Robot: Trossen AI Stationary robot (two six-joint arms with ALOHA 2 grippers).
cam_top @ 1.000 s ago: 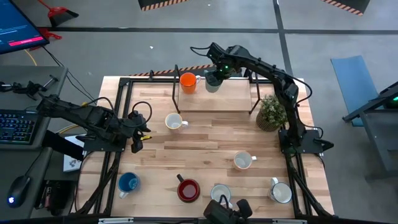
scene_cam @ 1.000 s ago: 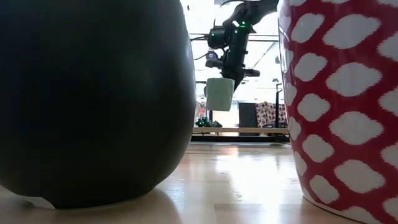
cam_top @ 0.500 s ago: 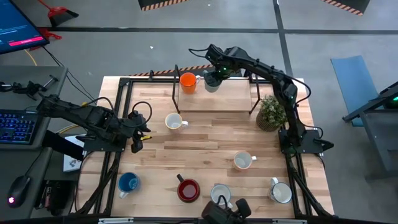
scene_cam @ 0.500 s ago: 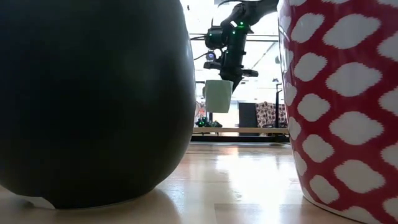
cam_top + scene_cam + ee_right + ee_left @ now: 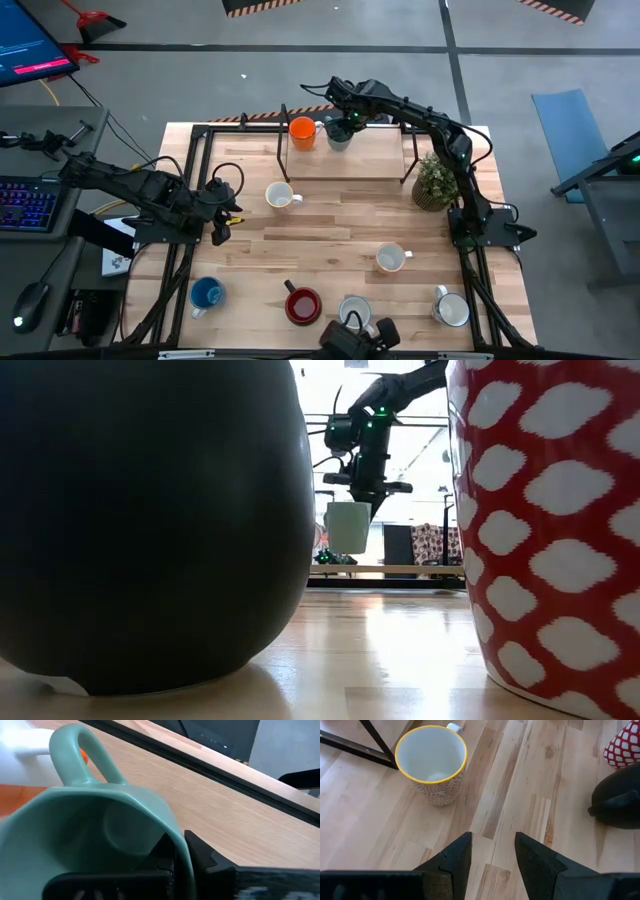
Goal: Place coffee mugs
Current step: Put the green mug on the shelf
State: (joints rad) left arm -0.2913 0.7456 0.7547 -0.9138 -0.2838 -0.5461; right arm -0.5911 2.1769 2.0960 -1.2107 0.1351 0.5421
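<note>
1. Where the raised wooden shelf (image 5: 350, 160) spans the table's far edge: teal-green mug (image 5: 339, 136) held over its boards, just beside the orange mug (image 5: 302, 131) standing on the shelf. Touching the shelf or hanging just above it: cannot tell.
2. Teal-green mug up close in the right wrist view (image 5: 95, 835): pale glossy glaze, smooth inside, thick looped handle, rim slightly squared.
3. Right gripper (image 5: 344, 122): clenched on the teal-green mug's wall, one finger (image 5: 160, 855) inside the rim, the other outside. Mug upright in the low view (image 5: 347, 526), hanging below the gripper (image 5: 367, 484).
4. Left gripper (image 5: 218, 216): parked at the table's left edge, jaws parted, nothing between them, fingertips (image 5: 456, 856) above bare boards. Gripper (image 5: 492, 852) facing a white mug with a yellow rim and grey-brown pattern (image 5: 432, 765); same mug in the high view (image 5: 280, 196), mid-table, standing on the boards.
5. Other mugs standing on the table (image 5: 330, 240): blue mug (image 5: 206, 294) near left; dark red mug (image 5: 302, 305) near centre; white mug (image 5: 391, 259) right of centre; grey-white mug (image 5: 452, 308) near right corner; another pale mug (image 5: 354, 310) just beside the dark red one.
6. Potted plant (image 5: 437, 180) by the shelf's right leg.
</note>
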